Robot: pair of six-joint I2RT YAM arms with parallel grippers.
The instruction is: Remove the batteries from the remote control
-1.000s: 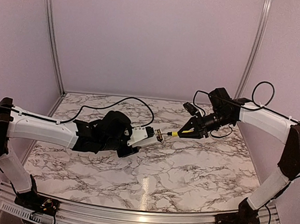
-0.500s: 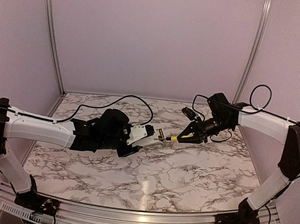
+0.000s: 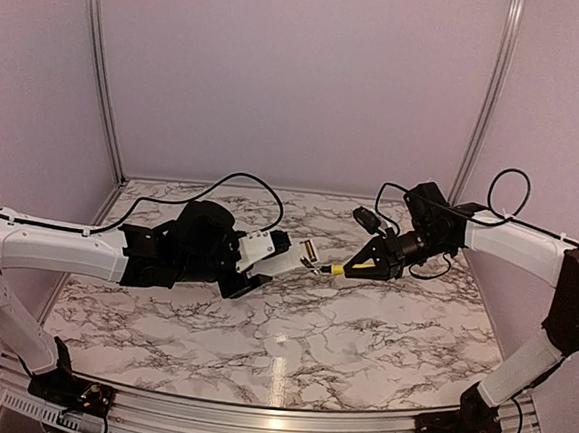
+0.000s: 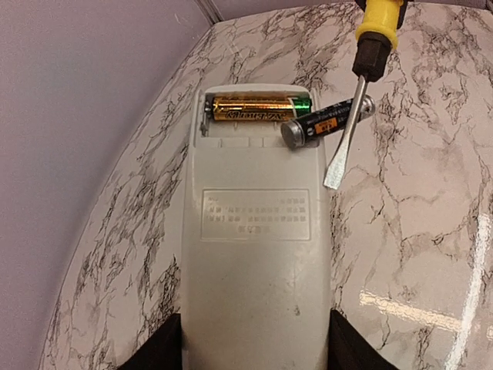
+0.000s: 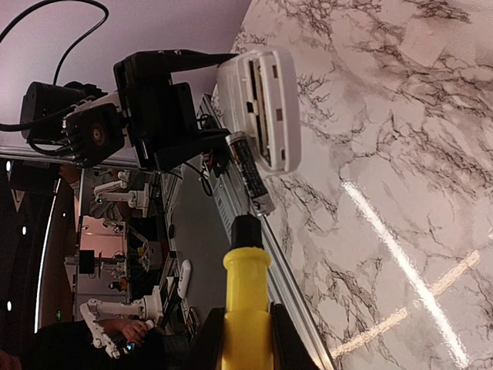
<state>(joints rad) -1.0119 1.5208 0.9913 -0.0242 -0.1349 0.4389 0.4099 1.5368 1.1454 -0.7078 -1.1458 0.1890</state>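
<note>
since 1.0 s ago: left arm has drawn back toward its own side and raised the remote control [image 3: 274, 254] slightly; right gripper [image 3: 366, 263] has moved slightly toward the front at the same height, screwdriver [image 3: 336, 268] tip at the remote's open end both times

surface/room: glossy white marble table [image 3: 360, 342] with dark veining, one glare streak near centre. pale lilac walls [image 3: 300, 77] on three sides, aluminium frame posts [image 3: 99, 71] at the back corners

pose: left arm reaches long and low to the right, left gripper [image 4: 254, 356] clamped on the remote's near end, remote held off the table with the battery recess facing up. right arm bends in from the right, its gripper closed round the yellow handle, shaft pointing left at the remote

batteries: gold battery [image 4: 254, 108] seated crosswise in the recess at the far end. dark battery [image 4: 325, 123] tipped out of its slot, askew, one end past the remote's right edge; the flat blade crosses it, actual contact cannot be confirmed

hidden: left fingers [image 4: 154, 351] show only as dark wedges at the frame bottom, remote's near end cut off. right wrist view crops its own fingers; clutter beyond the table edge too small to read
</note>
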